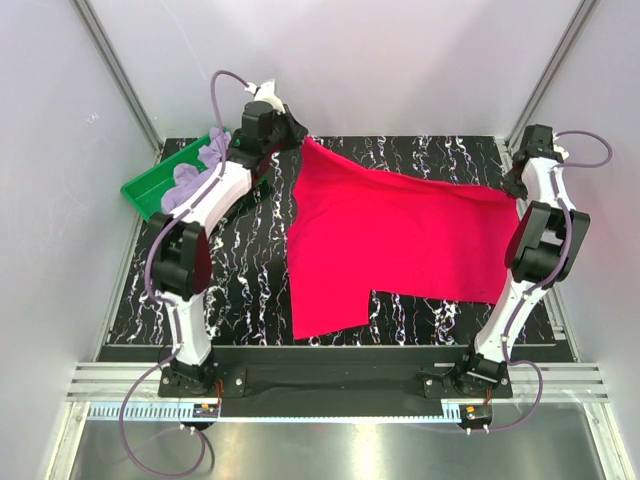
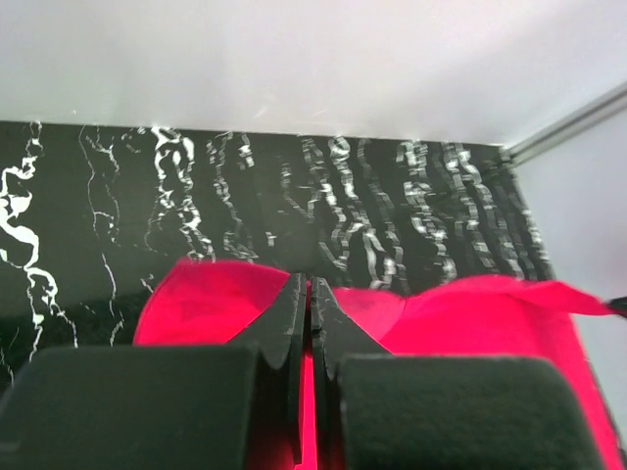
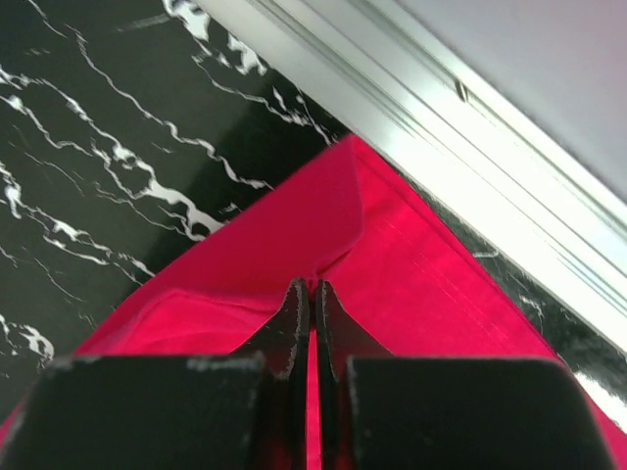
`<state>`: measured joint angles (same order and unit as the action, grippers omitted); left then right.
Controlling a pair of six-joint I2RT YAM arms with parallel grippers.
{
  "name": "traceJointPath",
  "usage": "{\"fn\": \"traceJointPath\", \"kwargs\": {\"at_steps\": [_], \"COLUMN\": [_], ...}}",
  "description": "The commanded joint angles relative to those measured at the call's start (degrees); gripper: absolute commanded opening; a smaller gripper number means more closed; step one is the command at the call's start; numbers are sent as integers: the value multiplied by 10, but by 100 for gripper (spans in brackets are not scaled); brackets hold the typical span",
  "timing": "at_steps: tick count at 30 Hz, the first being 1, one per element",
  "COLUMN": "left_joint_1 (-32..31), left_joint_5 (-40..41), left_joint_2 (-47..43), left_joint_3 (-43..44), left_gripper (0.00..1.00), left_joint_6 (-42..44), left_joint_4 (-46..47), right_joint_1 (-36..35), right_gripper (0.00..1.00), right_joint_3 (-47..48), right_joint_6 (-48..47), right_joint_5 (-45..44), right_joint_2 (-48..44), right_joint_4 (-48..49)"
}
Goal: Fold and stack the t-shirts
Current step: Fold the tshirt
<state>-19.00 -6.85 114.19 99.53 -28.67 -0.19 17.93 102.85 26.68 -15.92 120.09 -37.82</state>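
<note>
Your L gripper had its jaws pressed together on a fold of the red shirt, right at the lens. R gripper was pinching the shirt's edge the same way, beside the rail. From above, each held a far corner, w/ cloth stretched between them and the rest lying on the table. That was prob. to pull it flat and square before folding. Lavender shirt sat bunched at the tray, far left, partly behind your L arm, out of the way. No fold made yet, I'd judge.
</note>
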Motion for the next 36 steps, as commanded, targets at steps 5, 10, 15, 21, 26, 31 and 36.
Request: {"fn": "traceJointPath", "kwargs": {"at_steps": [5,10,15,21,26,31,36], "left_joint_1": [-15,-16,-26,-36,-45,-50,-53], "left_joint_5": [-15,-11,-33,1,51,72,88], "left_joint_2": [-98,-150,-153,-194,-222,-243,-261], "left_joint_3": [-66,-131,-144,-209,-246,-270,-304], "left_gripper": [0,0,0,0,0,0,0], "left_joint_6": [-2,-10,-10,-37,-56,-77,-103], "left_joint_4": [-55,-69,-109,-112,-134,-162,-173], "right_joint_1": [26,28,33,39,47,47,47], "right_gripper": [0,0,0,0,0,0,0], "right_joint_3": [16,-26,-49,-66,-85,-90,-92], "right_joint_6": [14,13,13,15,8,2,5], "right_joint_5": [43,48,43,20,19,12,-3], "right_joint_2": [-14,-42,-62,-79,-91,-91,-98], "right_joint_4": [-79,-73,-74,-86,-81,-83,-85]}}
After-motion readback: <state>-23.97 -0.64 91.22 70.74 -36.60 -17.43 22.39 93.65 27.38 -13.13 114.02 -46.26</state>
